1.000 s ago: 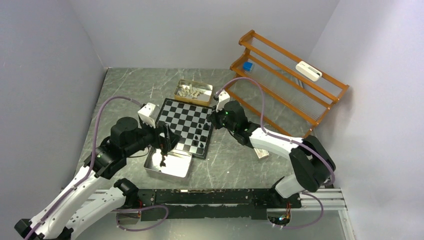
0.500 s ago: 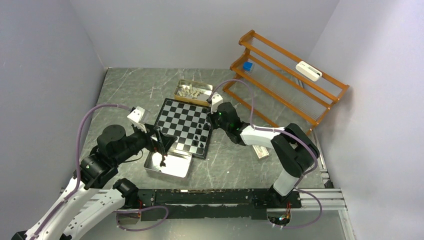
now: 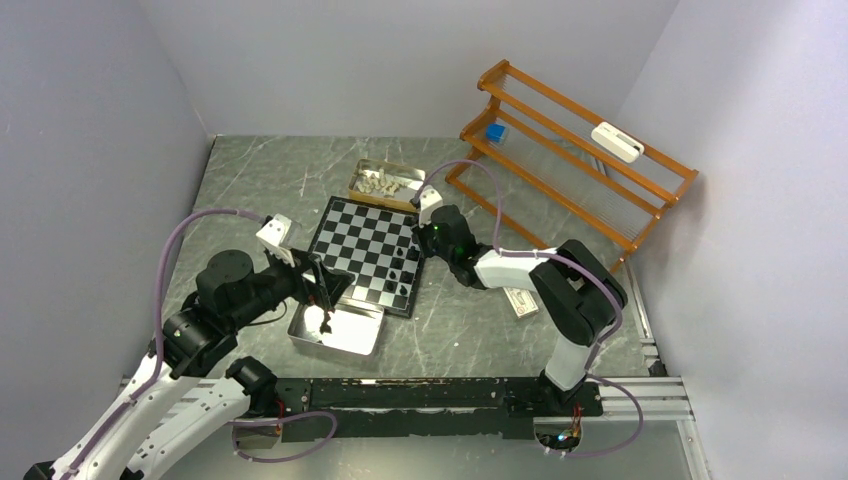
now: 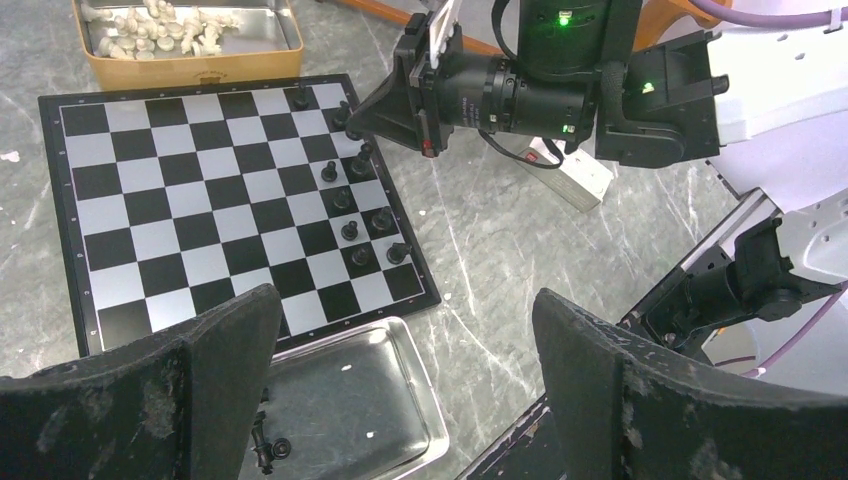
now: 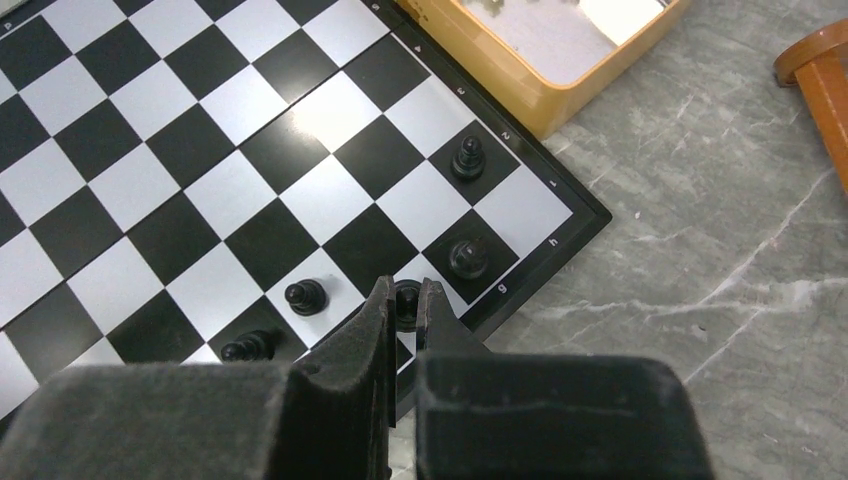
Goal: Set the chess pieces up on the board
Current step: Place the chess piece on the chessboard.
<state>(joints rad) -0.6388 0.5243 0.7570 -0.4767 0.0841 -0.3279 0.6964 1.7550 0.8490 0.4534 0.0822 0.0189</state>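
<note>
Left gripper (image 3: 327, 284) hangs above the near-left corner of the board (image 4: 180, 210), jaws wide apart, nothing in them. Silver tray (image 4: 350, 400) sits on the worktop (image 3: 260, 180) just beside the board's near edge, and I see a few loose black pieces (image 4: 266, 448) lying in it. Standing black pieces (image 4: 350, 230) are clustered along the board's right side. Gold tin (image 4: 200, 68) of cream-white pieces (image 4: 160, 25) sits behind the far edge. Right gripper (image 5: 406, 292) is low over the board's right edge, clamped on a black chess piece (image 5: 407, 302); I can't tell which type. Orange rack (image 3: 570, 150) stands far right.
</note>
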